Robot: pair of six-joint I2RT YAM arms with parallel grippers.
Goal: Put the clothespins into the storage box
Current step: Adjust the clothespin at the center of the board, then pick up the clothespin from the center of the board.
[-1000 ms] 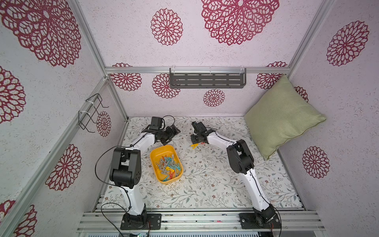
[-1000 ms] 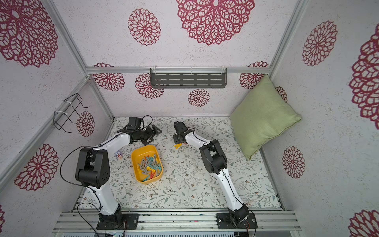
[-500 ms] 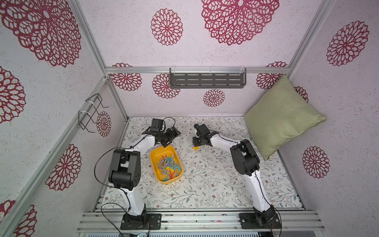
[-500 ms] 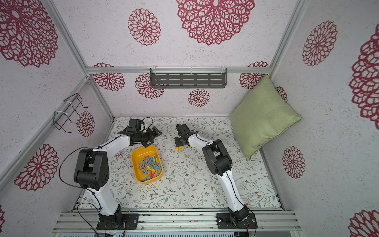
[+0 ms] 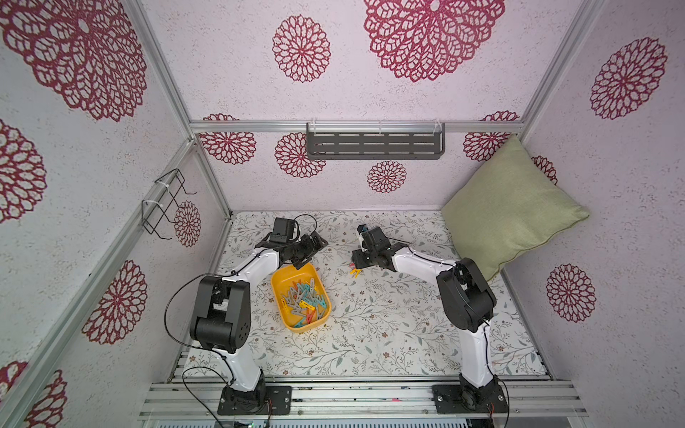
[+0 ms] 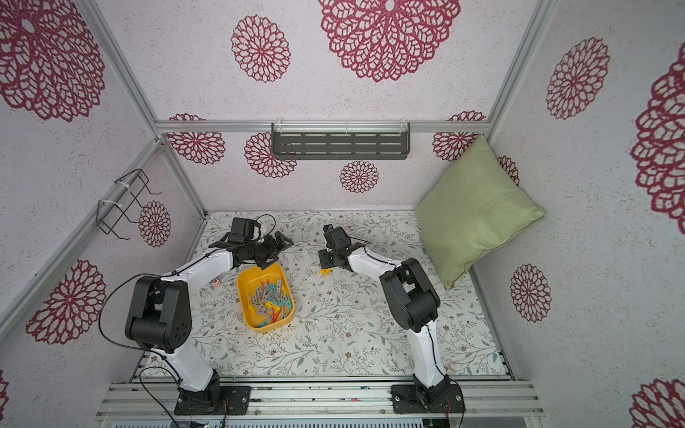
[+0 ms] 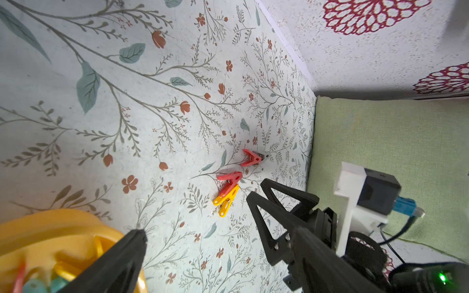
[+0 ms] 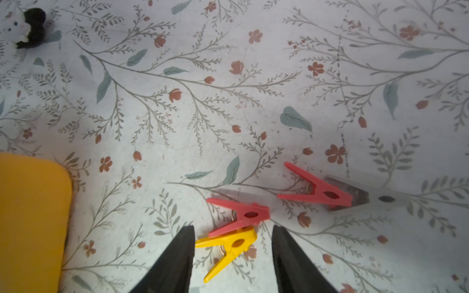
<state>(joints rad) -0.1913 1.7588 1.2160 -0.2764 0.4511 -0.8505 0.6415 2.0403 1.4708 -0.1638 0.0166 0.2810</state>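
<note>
Many clothespins [image 5: 304, 298] lie heaped in the yellow storage box [image 5: 275, 283] [image 6: 242, 292]. More lie loose on the floral table. A yellow clothespin [image 8: 228, 250] [image 5: 355, 273] lies with a red one [image 8: 241, 215] resting on it. Further off lies another red one [image 8: 317, 192] tip to tip with a grey one [image 8: 360, 195]. My right gripper [image 8: 232, 227] [image 5: 356, 265] hangs open over the yellow pin, a finger on each side, not touching it. My left gripper [image 7: 198, 215] [image 5: 309, 253] is open and empty beside the box's far rim [image 7: 50, 228].
A small black-and-white panda toy [image 8: 28, 28] lies on the table beyond the box. A green pillow [image 5: 511, 207] leans in the back right corner. A dark slotted shelf [image 5: 374, 146] hangs on the back wall and a wire rack [image 5: 165, 203] on the left wall.
My right gripper's jaws have spread wider and the arm has shifted slightly right over the loose pins. The left arm has barely moved.
</note>
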